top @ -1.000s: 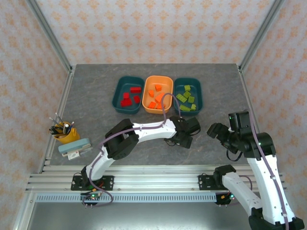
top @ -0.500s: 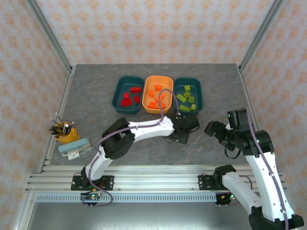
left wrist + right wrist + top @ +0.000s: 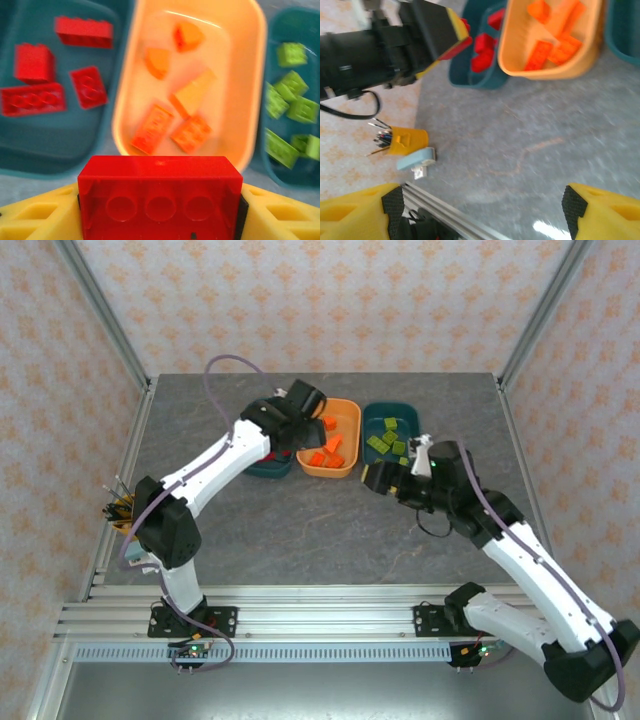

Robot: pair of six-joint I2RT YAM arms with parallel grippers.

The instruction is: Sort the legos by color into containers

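The left gripper (image 3: 160,216) is clamped on a red brick (image 3: 160,187), up in the air over the near rim of the orange tray (image 3: 227,55). I'd slide it left until it's squarely above the teal tray (image 3: 50,137) with the other reds, then drop lower before letting go so it doesn't bounce next door. The right gripper (image 3: 480,210) hangs wide and empty over the table (image 3: 520,140); a second ago it sat pulled back and the left arm was low in front of the trays, now both are reaching in.
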